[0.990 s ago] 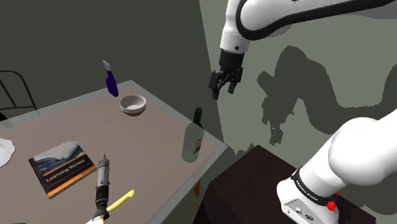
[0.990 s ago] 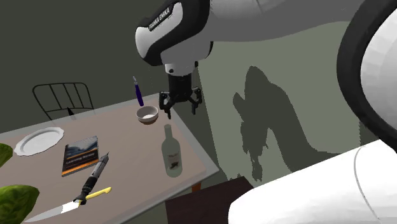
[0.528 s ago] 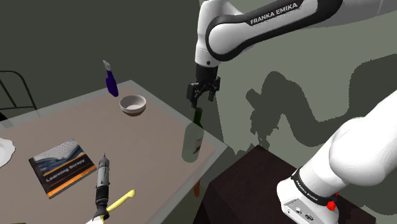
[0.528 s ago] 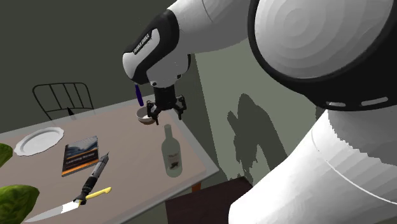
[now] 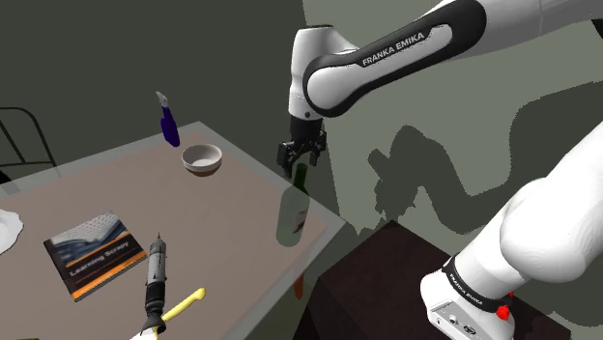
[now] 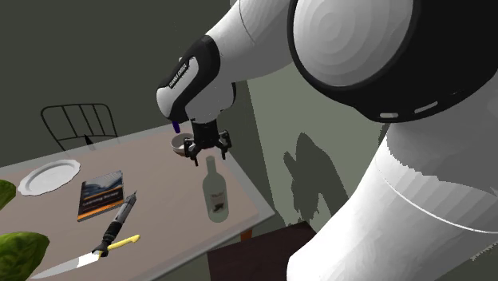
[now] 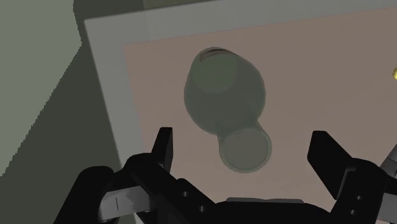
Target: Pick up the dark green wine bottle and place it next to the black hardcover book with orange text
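While the gripper (image 5: 301, 156) hangs straight above it, the wine bottle (image 5: 293, 211) stands upright on the table (image 5: 116, 193), close to the table edge nearest the stand (image 5: 387, 275).

1. Wine bottle: greyish-green translucent body with a darker green neck. Its long axis is vertical, with the base on the tabletop and the neck and cap pointing up at the gripper. The wrist view sees it end-on, with the round cap nearest and the shoulder and body beyond.

2. Gripper: black and pointing down. It is at 12 o'clock of the bottle in both exterior views, with its tips about level with the cap. The fingers (image 7: 164, 149) are spread wide apart; the cap lies between them and neither touches it.

3. Book (image 5: 94, 253): dark cover with orange text, lying flat. In the shoulder view the bottle is at about 3 o'clock from it, well apart.

4. Bowl (image 5: 202, 158): pale, at 10 o'clock of the bottle in the shoulder view.

5. Purple upright object (image 5: 168, 124): at 11 o'clock of the bowl, near the far table edge.

6. Grey-barrelled tool (image 5: 156, 278) and yellow-handled knife (image 5: 182, 307): both at 4 o'clock of the book.

7. White plate (image 6: 49, 176): at about 9 o'clock of the book in the second exterior view.
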You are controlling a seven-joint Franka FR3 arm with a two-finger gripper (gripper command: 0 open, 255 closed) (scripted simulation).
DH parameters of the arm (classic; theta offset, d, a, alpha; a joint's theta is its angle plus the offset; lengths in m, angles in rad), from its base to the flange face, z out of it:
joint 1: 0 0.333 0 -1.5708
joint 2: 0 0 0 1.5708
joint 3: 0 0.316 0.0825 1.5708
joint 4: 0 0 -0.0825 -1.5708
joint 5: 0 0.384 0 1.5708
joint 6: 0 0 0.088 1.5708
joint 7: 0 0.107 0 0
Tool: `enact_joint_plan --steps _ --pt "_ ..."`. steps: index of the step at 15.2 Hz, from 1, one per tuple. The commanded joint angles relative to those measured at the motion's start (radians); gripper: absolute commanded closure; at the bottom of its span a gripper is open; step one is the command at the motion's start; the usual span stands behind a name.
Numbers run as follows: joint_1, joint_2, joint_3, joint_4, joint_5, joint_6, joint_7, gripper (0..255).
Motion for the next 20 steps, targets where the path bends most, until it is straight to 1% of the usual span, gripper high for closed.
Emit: enact_joint_plan --steps 1,8,9,18,20 --pt "0.0 0.008 0.001 -0.011 -0.002 0.019 0.001 0" --pt "0.0 0.008 0.001 -0.011 -0.002 0.019 0.002 0" --pt "0.0 0.008 0.001 -0.011 -0.002 0.019 0.002 255" --pt "0.0 0.008 0.001 -0.011 -0.002 0.019 0.002 255" --pt "0.0 -0.009 0.0 0.0 0.003 -0.008 -0.002 255"
